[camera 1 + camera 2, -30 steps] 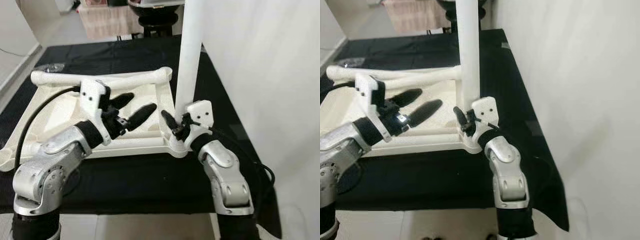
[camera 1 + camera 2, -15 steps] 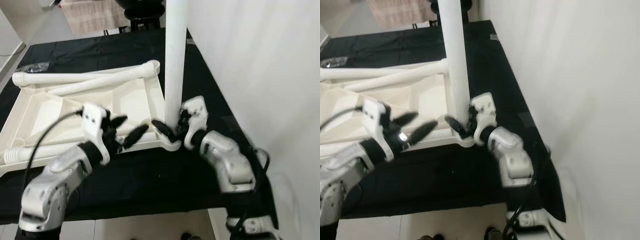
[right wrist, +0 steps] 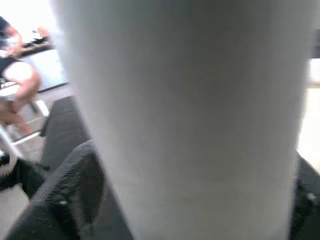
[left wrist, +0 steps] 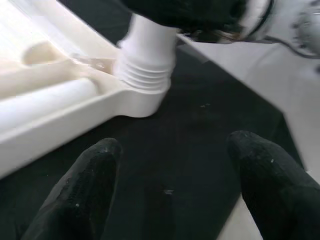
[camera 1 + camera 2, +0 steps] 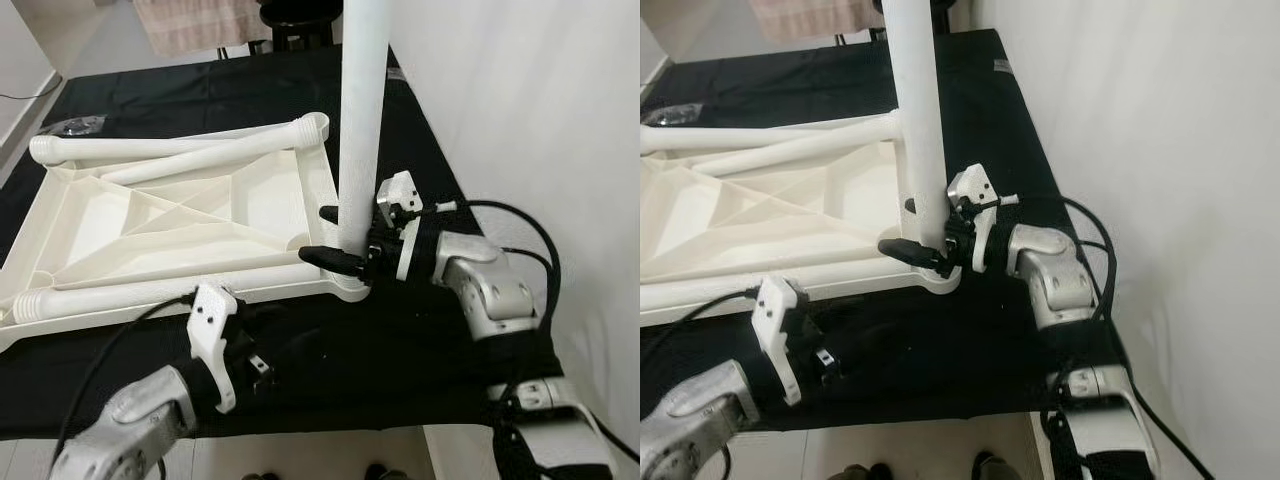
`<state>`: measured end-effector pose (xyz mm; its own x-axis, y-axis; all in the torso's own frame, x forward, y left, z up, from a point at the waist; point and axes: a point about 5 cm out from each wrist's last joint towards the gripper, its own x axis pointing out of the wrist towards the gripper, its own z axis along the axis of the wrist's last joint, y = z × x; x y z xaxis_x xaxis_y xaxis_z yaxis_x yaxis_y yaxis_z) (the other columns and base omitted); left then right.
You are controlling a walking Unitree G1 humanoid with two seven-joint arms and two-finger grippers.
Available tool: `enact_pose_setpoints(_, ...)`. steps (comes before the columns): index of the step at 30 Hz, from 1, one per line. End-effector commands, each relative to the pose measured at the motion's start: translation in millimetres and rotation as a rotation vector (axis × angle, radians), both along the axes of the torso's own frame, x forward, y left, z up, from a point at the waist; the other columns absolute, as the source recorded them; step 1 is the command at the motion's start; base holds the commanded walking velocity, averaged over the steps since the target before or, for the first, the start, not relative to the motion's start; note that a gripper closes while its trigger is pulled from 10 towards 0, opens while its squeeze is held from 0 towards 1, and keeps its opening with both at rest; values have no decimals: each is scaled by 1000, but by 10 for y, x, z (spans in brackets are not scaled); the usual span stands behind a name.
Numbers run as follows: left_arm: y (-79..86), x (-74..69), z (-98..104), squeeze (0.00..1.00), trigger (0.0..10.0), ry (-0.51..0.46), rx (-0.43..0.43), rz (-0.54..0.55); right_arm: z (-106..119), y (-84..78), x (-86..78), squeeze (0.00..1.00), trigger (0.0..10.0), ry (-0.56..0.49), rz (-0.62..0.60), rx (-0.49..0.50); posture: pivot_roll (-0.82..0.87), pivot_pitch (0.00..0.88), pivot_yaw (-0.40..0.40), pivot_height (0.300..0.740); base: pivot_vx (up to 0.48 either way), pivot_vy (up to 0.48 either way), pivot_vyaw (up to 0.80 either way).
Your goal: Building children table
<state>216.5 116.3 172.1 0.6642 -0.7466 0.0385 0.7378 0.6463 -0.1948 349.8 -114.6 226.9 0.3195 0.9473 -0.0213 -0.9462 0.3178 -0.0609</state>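
1. One white plastic tabletop (image 5: 170, 225), lying upside down on a black cloth (image 5: 420, 330) spread over a low surface; ribbed underside facing up.
2. Upright white table leg (image 5: 360, 120), seated in the tabletop's corner socket (image 4: 142, 82) nearest the robot on its right; threaded collar visible in the left wrist view where leg meets socket.
3. Two more loose white legs (image 5: 180, 152) resting across the far edge of the tabletop, angled towards each other and meeting at the far right corner.
4. Another white leg (image 5: 110, 295) lying along the near edge of the tabletop.
5. Right gripper (image 5: 335, 235) reaching in from the right, fingers clasped around the upright leg just above the socket, one finger on either side; leg very close to the right wrist camera, a black finger (image 3: 75, 195) at each edge of it.
6. Left gripper (image 4: 175, 185) held low over the bare black cloth near the front edge, short of the tabletop; fingers spread apart, grasping nothing.
7. Plain white wall (image 5: 520, 100) immediately to the right of the cloth.
8. Pale floor (image 5: 90, 40) beyond the far end, with dark furniture legs (image 5: 300, 25) and a light rug or fabric (image 5: 195, 20).
9. Small crumpled clear bag (image 5: 75, 125) on the cloth at the far left corner.
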Motion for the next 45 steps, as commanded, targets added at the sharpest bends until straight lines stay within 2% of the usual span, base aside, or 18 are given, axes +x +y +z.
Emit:
enact_pose_setpoints(1, -71, -51, -62, 0, 10000, 6, -19, 2, -40, 91, 9, 0, 0, 17, 94, 1, 64, 207, 43, 740, 0, 0, 0)
enact_pose_setpoints(9, -109, -36, -125, 0, 10000, 0, -74, 34, -116, -18, 35, 0, 0, 27, 73, -25, 48, 221, 37, 740, 0, 0, 0)
enact_pose_setpoints(13, -69, -15, -132, 0, 10000, -23, -66, 83, -243, -145, -10, 0, 0, 30, -31, -42, 35, 223, 34, 740, 0, 0, 0)
enact_pose_setpoints(14, -19, -1, -150, 0, 10000, -53, -38, 139, -409, -245, -95, 0, 0, 53, -162, -81, 24, 222, 27, 740, 0, 0, 0)
enact_pose_setpoints(17, 21, 7, -162, 0, 10000, -79, -16, 190, -623, -275, -234, 0, 0, 109, -342, -131, 16, 220, 17, 740, 0, 0, 0)
enact_pose_setpoints(18, 21, 7, -162, 0, 10000, -79, -16, 190, -623, -275, -234, 0, 0, 109, -342, -131, 16, 220, 17, 740, 0, 0, 0)
enact_pose_setpoints(19, 43, 11, -164, 0, 10000, -96, 0, 218, -767, -248, -335, 0, 0, 173, -613, -117, 7, 221, 18, 740, 0, 0, 0)
enact_pose_setpoints(20, 78, 28, -169, 0, 10000, -109, 10, 247, -879, -170, -526, 0, 0, 213, -704, -132, -17, 224, 42, 740, 0, 0, 0)
enact_pose_setpoints(22, 78, 28, -169, 0, 10000, -109, 10, 247, -879, -170, -526, 0, 0, 213, -704, -132, -17, 224, 42, 740, 0, 0, 0)
enact_pose_setpoints(24, 126, 78, -178, 0, 10000, -131, 28, 275, -931, -45, -678, 0, 0, 211, -760, -144, -26, 196, 74, 740, 0, 0, 0)
enact_pose_setpoints(29, 139, 124, -182, 0, 10000, -149, 45, 277, -914, 18, -637, 0, 0, 163, -744, -159, -22, 195, 73, 740, 0, 0, 0)
enact_pose_setpoints(30, 135, 150, -189, 0, 10000, -154, 48, 271, -868, 30, -554, 0, 10000, 151, -732, -135, -13, 186, 69, 740, 0, 0, 0)
enact_pose_setpoints(31, 129, 166, -197, 0, 10000, -155, 46, 268, -820, 46, -495, 0, 10000, 148, -704, -105, -10, 187, 66, 740, 0, 0, 0)
enact_pose_setpoints(32, 117, 181, -202, 0, 10000, -155, 39, 261, -765, 75, -439, 1000, 10000, 157, -620, -67, -4, 183, 65, 740, 0, 0, 0)
enact_pose_setpoints(38, 96, 197, -213, 0, 10000, -155, 10, 266, -534, 21, -278, 1000, 10000, 99, -448, 10, 2, 187, 61, 740, 0, 0, 0)
enact_pose_setpoints(39, 88, 194, -215, 0, 10000, -156, 3, 270, -418, -29, -222, 745, 10000, 48, -387, 2, 5, 191, 56, 740, 0, 0, 0)
enact_pose_setpoints(40, 80, 188, -218, 0, 10000, -156, -2, 273, -319, -72, -185, 0, 10000, 31, -288, -9, 4, 190, 54, 740, 0, 0, 0)
enact_pose_setpoints(45, 61, 177, -229, 0, 10000, -163, -7, 275, -195, -122, -167, 0, 10000, 5, -116, -49, 10, 190, 45, 740, 0, 0, 0)
